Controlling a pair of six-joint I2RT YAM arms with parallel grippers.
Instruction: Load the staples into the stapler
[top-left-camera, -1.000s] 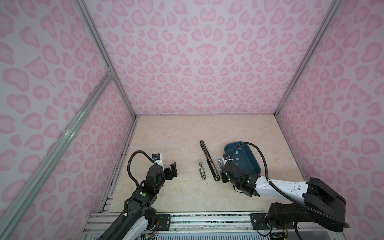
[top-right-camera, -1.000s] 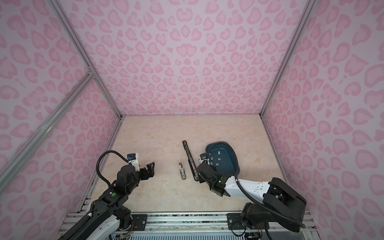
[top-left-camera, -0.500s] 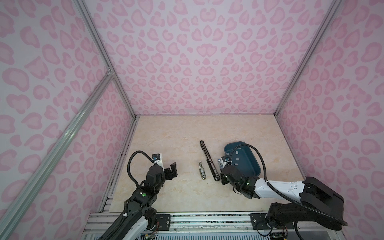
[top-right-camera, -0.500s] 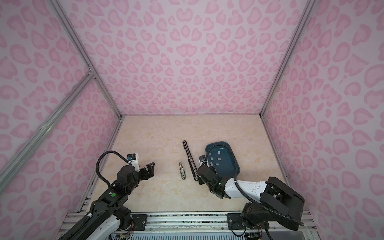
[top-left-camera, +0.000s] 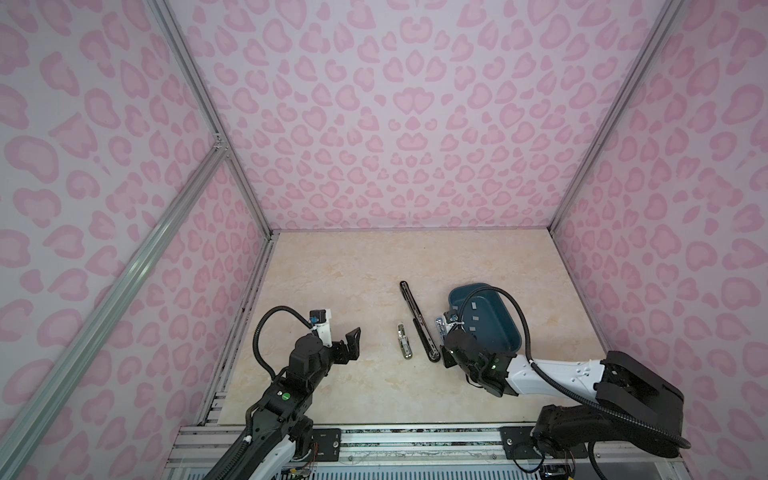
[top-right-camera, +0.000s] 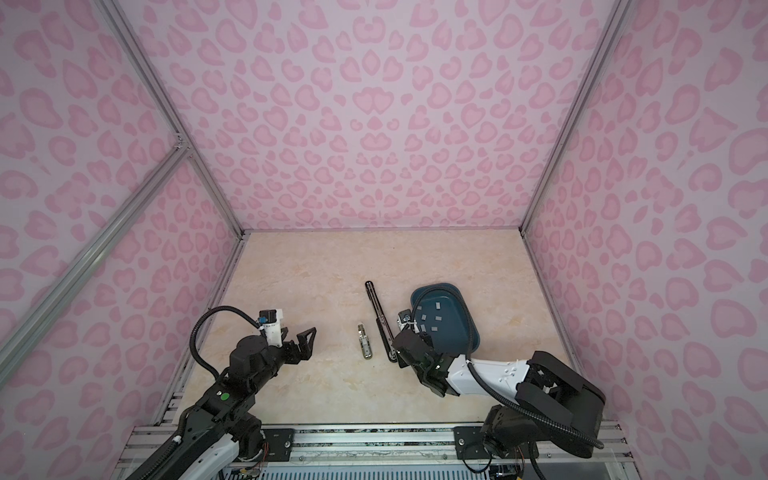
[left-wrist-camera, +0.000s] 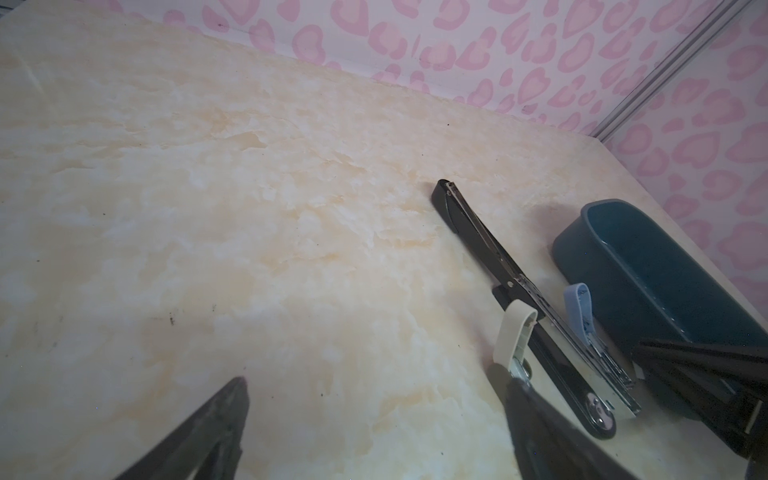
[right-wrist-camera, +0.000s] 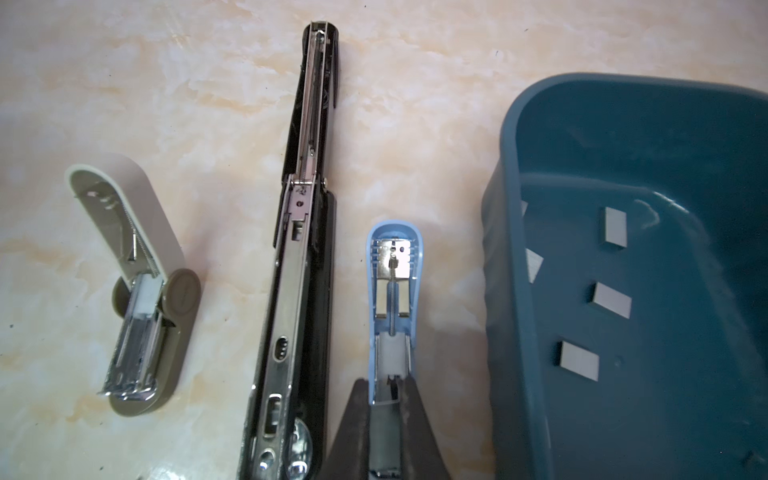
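Observation:
Three staplers lie hinged open side by side: a beige stapler (right-wrist-camera: 141, 257) (top-left-camera: 404, 341), a long black stapler (right-wrist-camera: 299, 249) (top-left-camera: 417, 322) and a small blue stapler (right-wrist-camera: 394, 266) (top-left-camera: 441, 326). My right gripper (right-wrist-camera: 384, 380) (top-left-camera: 446, 353) is shut on the near end of the blue stapler's metal channel, one finger on each side. Several pale grey staples (right-wrist-camera: 611, 300) (top-right-camera: 438, 318) lie loose in the dark blue bin (right-wrist-camera: 511, 291) (top-left-camera: 498, 291), right of the blue stapler. My left gripper (left-wrist-camera: 378, 382) (top-left-camera: 343, 345) hangs open over bare table left of the beige stapler, holding nothing.
Pink patterned walls close the table on three sides. The bin stands close to the right wall. The right arm's cable (top-left-camera: 515, 307) loops over the bin. A metal rail (top-left-camera: 374, 432) runs along the front edge.
The right wrist has barely moved, its grip on the blue stapler unchanged. The left arm has moved slightly.

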